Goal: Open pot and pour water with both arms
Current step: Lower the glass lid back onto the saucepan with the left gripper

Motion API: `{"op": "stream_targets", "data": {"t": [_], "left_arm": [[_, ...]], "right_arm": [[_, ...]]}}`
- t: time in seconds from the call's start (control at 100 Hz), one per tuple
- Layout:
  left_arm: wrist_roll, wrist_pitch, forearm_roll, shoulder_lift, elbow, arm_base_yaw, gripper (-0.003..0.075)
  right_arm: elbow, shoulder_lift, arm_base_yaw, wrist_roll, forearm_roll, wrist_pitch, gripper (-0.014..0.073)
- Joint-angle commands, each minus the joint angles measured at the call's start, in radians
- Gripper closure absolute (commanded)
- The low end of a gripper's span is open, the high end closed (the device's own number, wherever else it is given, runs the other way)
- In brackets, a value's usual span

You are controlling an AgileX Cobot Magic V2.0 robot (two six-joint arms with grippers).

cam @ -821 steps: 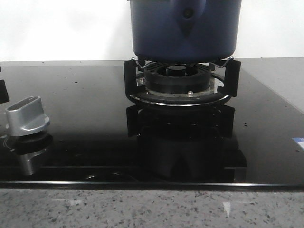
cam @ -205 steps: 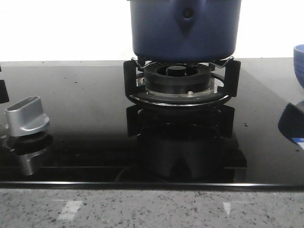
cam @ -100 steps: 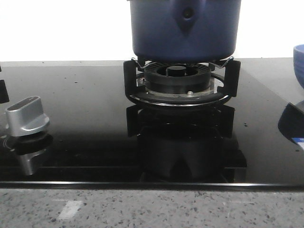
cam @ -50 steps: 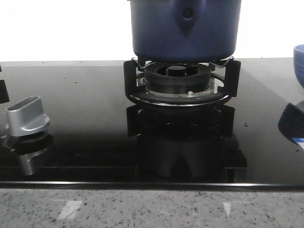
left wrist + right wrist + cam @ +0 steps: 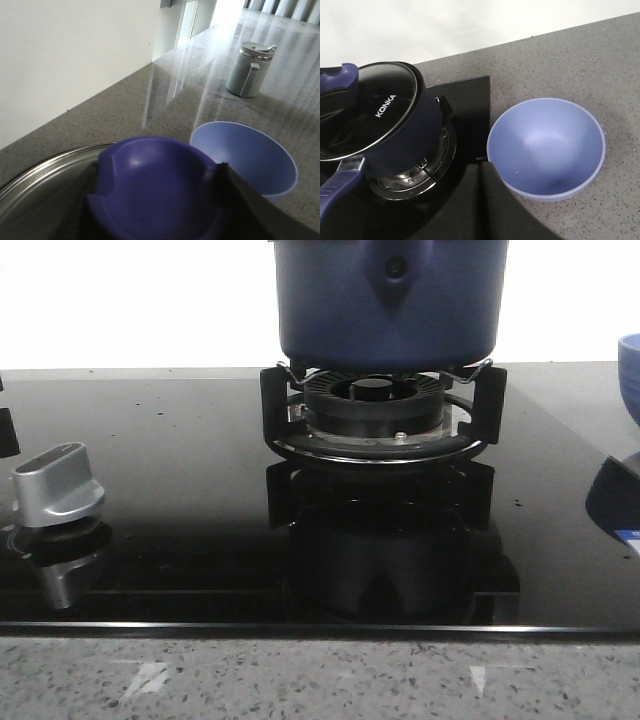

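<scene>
The pot [image 5: 388,302] sat upright on the burner grate [image 5: 378,412] of the black glass stove [image 5: 180,490], its teardrop handle mount facing the front camera. In the right wrist view its glass lid [image 5: 367,111], marked KONKA, was still on, and a blue handle [image 5: 335,192] stuck out from the pot's side. A lighter blue bowl [image 5: 547,146] stood on the grey counter [image 5: 600,65] just beside the stove, at about three o'clock from the pot. The left gripper [image 5: 155,200] was right over the lid's blue knob [image 5: 155,185]; I could not tell whether it gripped it. The right gripper's [image 5: 480,200] dark fingers lay together, holding nothing. A grey jug [image 5: 249,70] stood well beyond the bowl, and a silver stove dial [image 5: 57,485] sat at eight o'clock.
</scene>
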Motion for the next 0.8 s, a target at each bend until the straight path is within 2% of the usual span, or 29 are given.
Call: {"op": "stream_targets", "data": {"t": [0.0, 0.26, 0.79], "left_arm": [[-0.011, -0.03, -0.06, -0.043, -0.04, -0.005, 0.0436], [-0.009, 0.032, -0.06, -0.043, -0.04, -0.005, 0.0436], [0.021, 0.034, -0.112, -0.043, -0.04, -0.005, 0.0436]], "right_arm": [[-0.014, 0.003, 0.003, -0.011, -0.001, -0.074, 0.0662], [-0.002, 0.001, 0.003, -0.011, 0.011, -0.078, 0.0662], [-0.002, 0.001, 0.003, -0.011, 0.013, -0.116, 0.0662]]}}
